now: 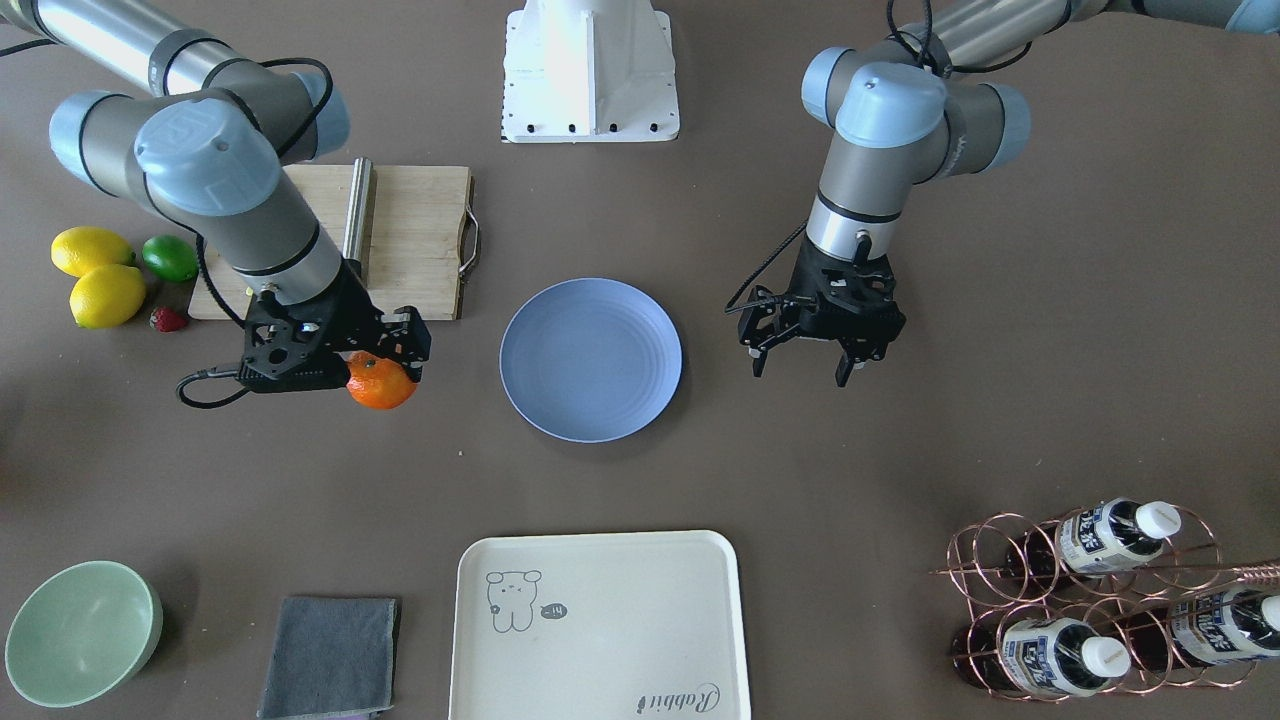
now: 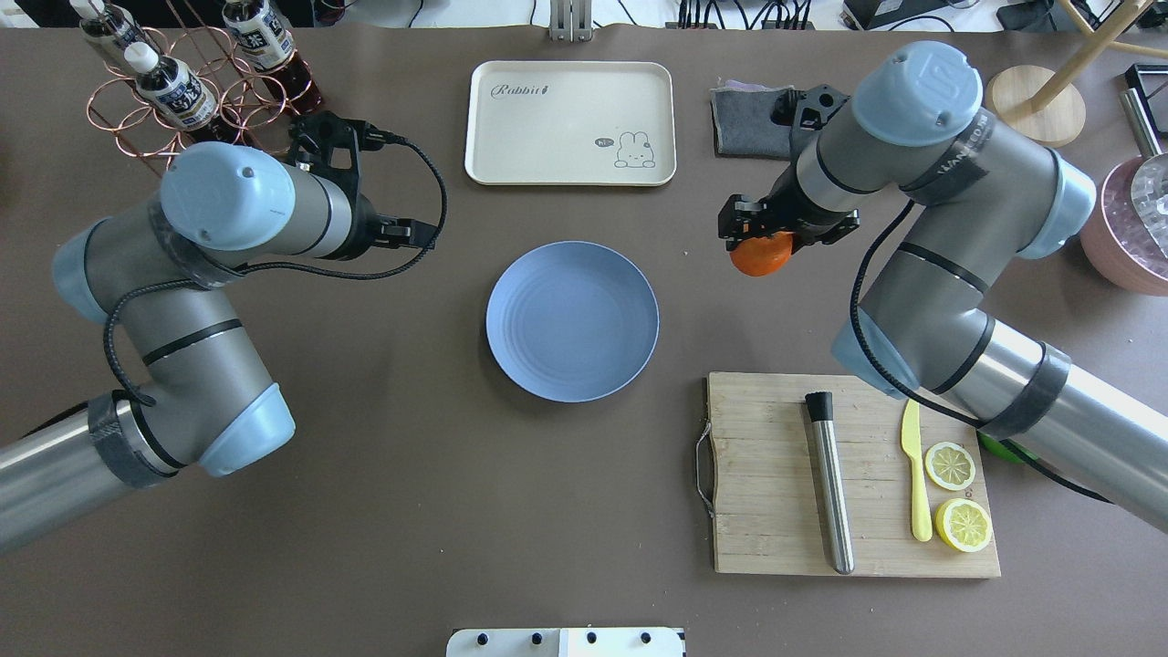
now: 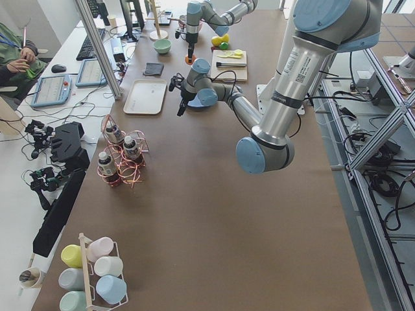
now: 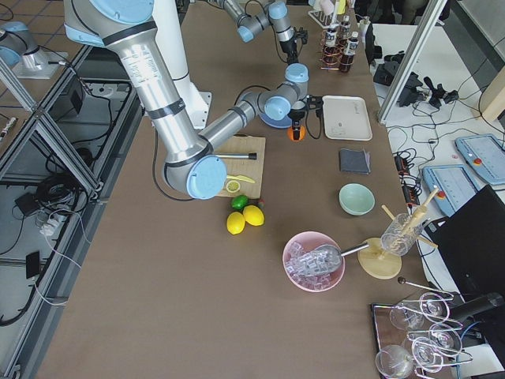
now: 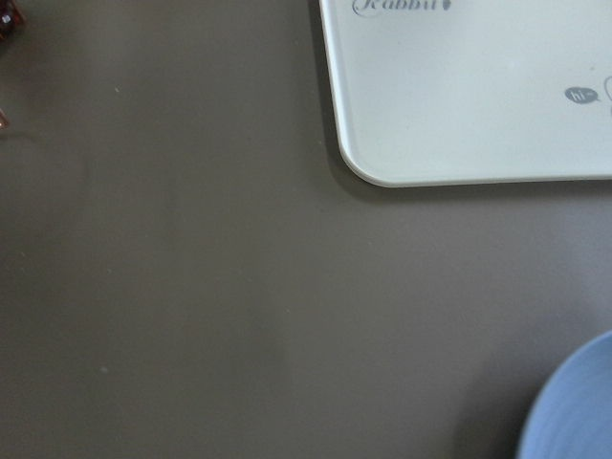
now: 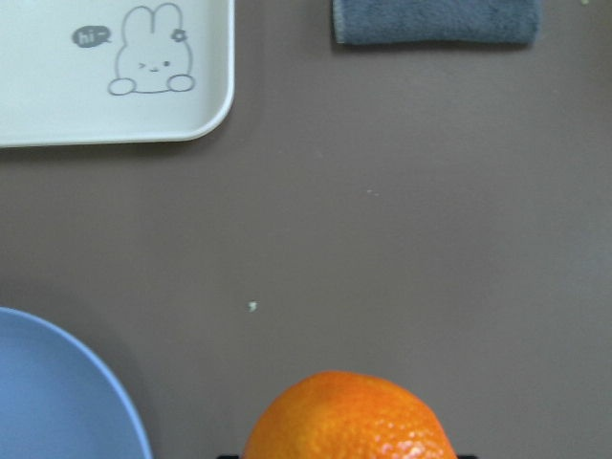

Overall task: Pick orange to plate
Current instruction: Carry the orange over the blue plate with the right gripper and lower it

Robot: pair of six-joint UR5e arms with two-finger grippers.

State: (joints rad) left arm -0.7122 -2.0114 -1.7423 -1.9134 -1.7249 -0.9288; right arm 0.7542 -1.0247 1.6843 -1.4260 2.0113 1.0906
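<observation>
The orange [image 1: 381, 385] hangs a little above the brown table with my right gripper [image 1: 388, 352] shut on it. In the overhead view the orange [image 2: 762, 255] sits just right of the pale-blue plate [image 2: 572, 321], clear of its rim. The right wrist view shows the orange [image 6: 344, 417] at the bottom edge and the plate [image 6: 53, 392] at lower left. The plate [image 1: 590, 360] has nothing on it. My left gripper [image 1: 803, 364] hovers open on the plate's other side, holding nothing. A sliver of the plate [image 5: 577, 411] shows in the left wrist view.
A wooden cutting board [image 2: 766, 456] carries a steel rod, a yellow knife and two lemon slices. The cream tray [image 2: 547, 137] and a grey cloth [image 2: 744, 119] lie at the far edge. Two lemons [image 1: 100, 280], a lime, a mint bowl [image 1: 80, 630] and a bottle rack [image 2: 182, 82] stand around.
</observation>
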